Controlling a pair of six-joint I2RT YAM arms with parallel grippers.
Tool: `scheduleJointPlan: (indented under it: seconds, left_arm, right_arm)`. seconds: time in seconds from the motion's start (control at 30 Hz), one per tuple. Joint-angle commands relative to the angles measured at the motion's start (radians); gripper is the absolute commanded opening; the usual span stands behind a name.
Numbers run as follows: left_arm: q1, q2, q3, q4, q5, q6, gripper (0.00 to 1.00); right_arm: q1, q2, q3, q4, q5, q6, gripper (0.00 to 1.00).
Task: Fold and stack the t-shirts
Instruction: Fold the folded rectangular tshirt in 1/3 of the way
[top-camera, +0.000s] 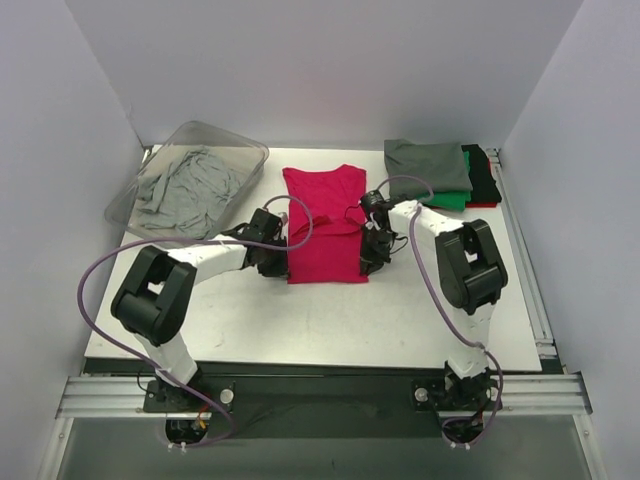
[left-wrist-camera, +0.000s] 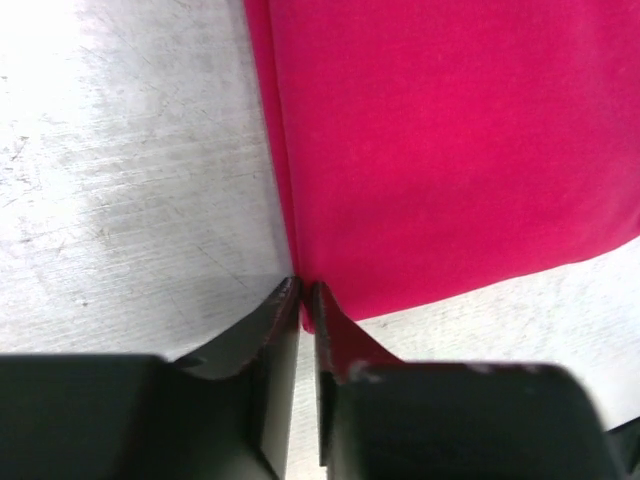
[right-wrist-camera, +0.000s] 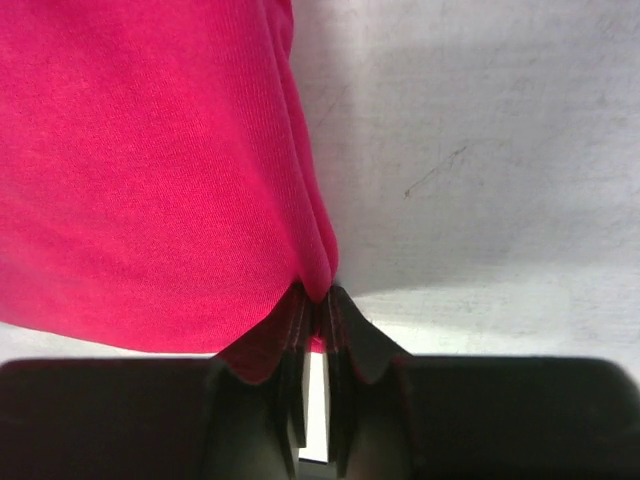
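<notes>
The magenta t-shirt (top-camera: 322, 215) lies flat in the middle of the table (top-camera: 330, 320). It is already narrowed into a long panel with the sleeves tucked in, collar end toward the back wall.

Both arms are down at its near end, one at each side. The left gripper (left-wrist-camera: 306, 292) has its jaws drawn almost together, with only a thin slit between them, and they seem to nip the shirt's near-left corner. The right gripper (right-wrist-camera: 320, 300) is pressed together on the opposite edge, where the layered cloth bunches into its tips.

At the back right sits a folded stack (top-camera: 440, 180): dark grey on top, with green, black and red showing beneath. At the back left, a clear plastic bin (top-camera: 215, 130) holds crumpled light grey shirts (top-camera: 185, 185), not yet folded.

To my eye the job is well past halfway. Several shirts are stacked, and this one has its side folds made. It needs the crosswise fold and a carry to the stack. After that, the bin's contents are left.
</notes>
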Motion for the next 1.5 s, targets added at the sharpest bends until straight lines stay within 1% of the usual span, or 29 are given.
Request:
scheduleJointPlan:
  seconds: [0.0,0.1,0.13,0.3,0.47,0.73,0.77,0.8,0.83,0.87,0.9,0.93,0.97,1.0,1.03,1.13,1.2,1.3,1.33,1.47]
  left_arm:
    - [-0.012,0.035,-0.039,-0.011,-0.003,0.012,0.19]
    - [-0.014,0.019,-0.06,-0.022,-0.005,0.015,0.03]
    - [-0.017,0.011,-0.065,-0.026,-0.011,0.018,0.0]
    - [-0.029,-0.079,-0.134,-0.072,-0.029,0.021,0.0]
    - [-0.057,-0.165,-0.201,-0.103,0.018,0.0,0.0]
    - [-0.187,-0.303,-0.272,-0.196,0.046,-0.063,0.0]
    - [-0.195,-0.32,-0.264,-0.242,0.026,-0.063,0.07]
    - [-0.2,-0.339,-0.261,-0.262,0.021,-0.063,0.24]
    - [-0.204,-0.359,-0.26,-0.281,0.017,-0.063,0.31]
    - [-0.209,-0.404,-0.26,-0.311,0.009,-0.063,0.36]
    - [-0.213,-0.431,-0.257,-0.324,0.003,-0.068,0.45]
    - [-0.216,-0.487,-0.257,-0.333,-0.002,-0.069,0.48]
    - [-0.226,-0.518,-0.257,-0.341,-0.009,-0.069,0.5]
    - [-0.232,-0.549,-0.255,-0.339,-0.016,-0.068,0.52]
    - [-0.235,-0.605,-0.255,-0.332,-0.022,-0.065,0.52]
    - [-0.25,-0.693,-0.269,-0.261,-0.022,-0.043,0.51]
    - [-0.261,-0.715,-0.276,-0.175,-0.006,-0.026,0.51]
    - [-0.273,-0.713,-0.296,-0.047,0.01,-0.013,0.5]
    - [-0.279,-0.695,-0.302,0.019,0.017,-0.011,0.49]
    - [-0.315,-0.627,-0.319,0.171,0.009,-0.019,0.46]
  right_arm:
    - [0.008,-0.037,-0.053,-0.043,0.001,0.008,0.05]
    - [0.022,-0.063,-0.094,-0.045,-0.006,0.01,0.0]
    - [0.026,-0.069,-0.105,-0.045,-0.006,0.013,0.0]
    - [0.051,-0.141,-0.202,-0.047,-0.015,0.027,0.0]
    - [0.075,-0.227,-0.302,-0.054,-0.022,0.053,0.0]
    - [0.149,-0.352,-0.447,-0.099,-0.041,0.105,0.0]
    - [0.155,-0.377,-0.455,-0.111,-0.045,0.108,0.03]
    - [0.163,-0.39,-0.463,-0.119,-0.045,0.114,0.11]
    - [0.167,-0.402,-0.464,-0.131,-0.047,0.123,0.19]
    - [0.177,-0.416,-0.461,-0.143,-0.047,0.128,0.25]
    - [0.178,-0.446,-0.455,-0.174,-0.044,0.131,0.34]
    - [0.181,-0.465,-0.446,-0.189,-0.039,0.132,0.38]
    - [0.181,-0.5,-0.419,-0.221,-0.036,0.131,0.43]
    - [0.183,-0.514,-0.403,-0.235,-0.029,0.131,0.46]
    - [0.183,-0.526,-0.38,-0.249,-0.022,0.132,0.47]
    - [0.181,-0.549,-0.297,-0.278,-0.007,0.126,0.5]
    - [0.181,-0.537,-0.245,-0.277,0.005,0.119,0.51]
    - [0.183,-0.475,-0.188,-0.263,0.01,0.105,0.51]
    - [0.181,-0.458,-0.176,-0.255,0.005,0.105,0.51]
    - [0.184,-0.369,-0.142,-0.183,-0.025,0.112,0.51]
